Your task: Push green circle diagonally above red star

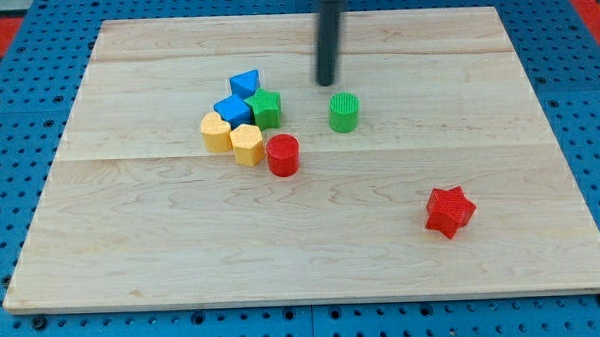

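The green circle (pixel 344 112) stands near the middle of the wooden board (pixel 498 102). The red star (pixel 450 210) lies toward the view's lower right, well apart from it. My tip (pixel 326 84) is just above and slightly left of the green circle in the view, with a small gap between them.
A cluster sits left of the green circle: a blue triangle-like block (pixel 244 83), a blue block (pixel 234 111), a green star (pixel 266 108), two yellow blocks (pixel 216 132) (pixel 246 145) and a red cylinder (pixel 283 154). A blue pegboard (pixel 8 119) surrounds the board.
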